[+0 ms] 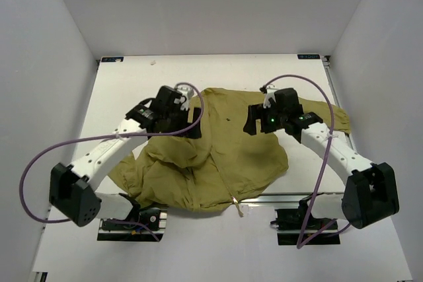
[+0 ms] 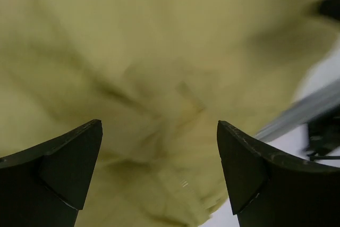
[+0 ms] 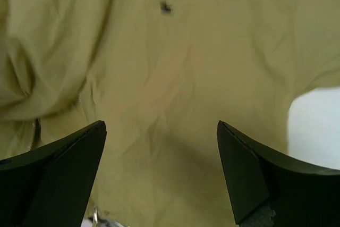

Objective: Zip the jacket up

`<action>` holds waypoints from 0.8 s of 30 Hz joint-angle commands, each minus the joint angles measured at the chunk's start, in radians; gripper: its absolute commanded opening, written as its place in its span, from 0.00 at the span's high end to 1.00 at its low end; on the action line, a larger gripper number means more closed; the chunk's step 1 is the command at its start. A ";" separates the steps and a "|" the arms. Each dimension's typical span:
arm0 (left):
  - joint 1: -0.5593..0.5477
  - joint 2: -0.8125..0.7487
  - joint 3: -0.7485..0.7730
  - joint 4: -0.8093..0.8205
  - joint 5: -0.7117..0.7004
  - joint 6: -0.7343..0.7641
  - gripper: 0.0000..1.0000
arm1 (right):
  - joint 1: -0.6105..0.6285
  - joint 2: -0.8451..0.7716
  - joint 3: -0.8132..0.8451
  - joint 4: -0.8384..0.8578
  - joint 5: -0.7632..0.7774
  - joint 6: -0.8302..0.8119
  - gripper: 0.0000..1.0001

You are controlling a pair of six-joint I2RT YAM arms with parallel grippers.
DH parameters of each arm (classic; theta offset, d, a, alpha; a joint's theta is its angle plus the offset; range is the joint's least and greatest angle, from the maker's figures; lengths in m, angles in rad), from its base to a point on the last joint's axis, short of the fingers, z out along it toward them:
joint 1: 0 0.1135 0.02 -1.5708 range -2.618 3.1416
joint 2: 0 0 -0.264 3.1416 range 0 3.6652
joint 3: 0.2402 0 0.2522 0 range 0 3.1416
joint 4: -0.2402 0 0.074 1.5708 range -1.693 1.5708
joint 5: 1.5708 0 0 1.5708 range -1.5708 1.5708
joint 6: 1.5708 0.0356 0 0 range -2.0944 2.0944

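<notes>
The jacket [image 1: 218, 156] is lying crumpled on the white counter [image 1: 198, 70], spreading out between my two arms. I am using it as my mark for everything else. It is olive-yellow and thin, bunching into thick folds along its near left side and lying flatter toward its far right side.

I am holding my left hand [image 1: 187, 128] over the jacket's left edge and my right hand [image 1: 255, 125] over its far right part. The two are facing each other across the fabric. Both hands are standing wide open and gripping nothing. I cannot tell whether either one is touching the cloth.

Through my left wrist camera I am looking down past the dark fingers [image 2: 69, 168] of my left hand [image 2: 159, 131] at blurred folds filling almost the whole view. A grey metal rail [image 2: 297, 112] is showing just beyond the jacket's edge.

Through my right wrist camera, the fingers [image 3: 64, 174] of my right hand [image 3: 161, 128] are framing smoother, lightly creased cloth. The jacket's small dark spot [image 3: 166, 7] is sitting beyond my fingertips. From above, that spot [image 1: 229, 121] is lying between my two hands. Bare counter [image 3: 316, 126] is showing at the jacket's right edge.

A pale cord end [image 1: 237, 208] is poking out from the jacket's near hem, pointing toward my arm bases.
</notes>
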 commanded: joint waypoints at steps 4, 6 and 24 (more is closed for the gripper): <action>-0.007 0.083 -0.134 -0.077 -0.049 -0.048 0.02 | -0.011 -0.010 -0.079 -0.003 -0.025 0.064 0.11; -0.009 0.155 -0.131 -0.071 -0.052 -0.038 0.02 | -0.010 0.008 -0.100 0.003 -0.027 0.067 0.11; 0.381 0.672 0.676 0.084 -0.110 0.009 1.00 | -0.010 0.211 -0.044 0.032 0.022 0.026 0.11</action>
